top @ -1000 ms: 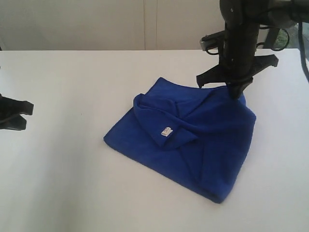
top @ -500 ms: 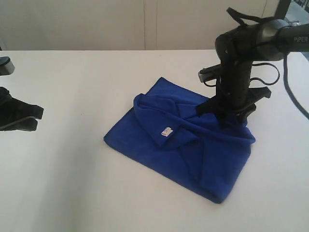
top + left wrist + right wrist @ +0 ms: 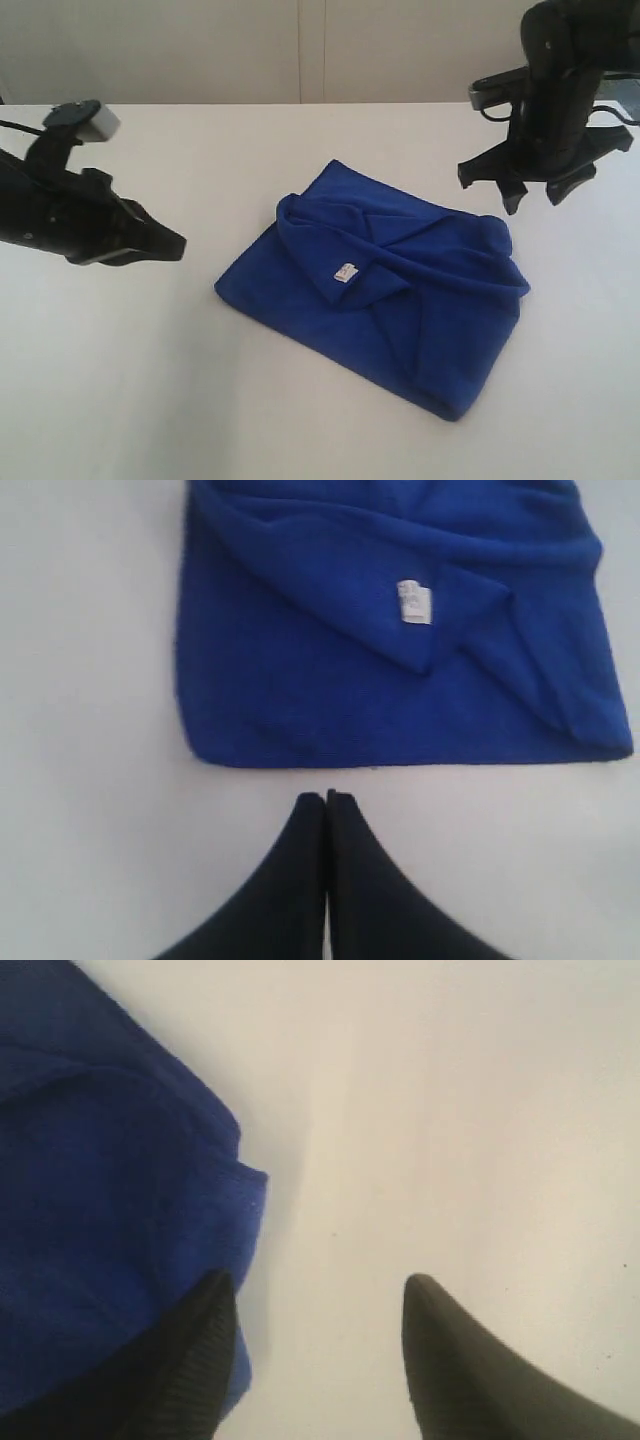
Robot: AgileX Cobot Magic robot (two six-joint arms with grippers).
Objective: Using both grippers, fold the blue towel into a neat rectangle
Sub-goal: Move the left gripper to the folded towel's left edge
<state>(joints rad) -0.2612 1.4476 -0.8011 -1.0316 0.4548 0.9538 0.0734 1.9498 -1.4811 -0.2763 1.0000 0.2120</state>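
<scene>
in the middle of the white counter (image 3: 140, 390), the blue towel (image 3: 400, 300), folded into a rough four-sided pad and set diagonally in the exterior view. on its top, several loose overlapping flaps and creases, not yet a neat rectangle. near the centre, one pointed flap turned over, with a small white label (image 3: 345, 271) close to its tip. along the near side, a fairly straight, flat edge; at the far right corner, a thicker, rounded bunch of cloth. to the left of the towel, the left gripper (image 3: 172, 247), near the cloth but not touching it, tips aimed toward it, jaws pressed together with nothing between them. in the left wrist view, the same closed tips just short of one straight towel edge, with bare counter in the narrow strip between, and the label further on upon the folded flap. at the far right, the right gripper (image 3: 533, 198), raised above the counter just beyond the bunched corner, pointing downward, jaws about half open and empty. in the right wrist view, only bare counter between the two parted fingers (image 3: 190, 1360), one of them overlapping a rounded towel corner in the picture; impossible to tell whether touching the cloth or above it.
</scene>
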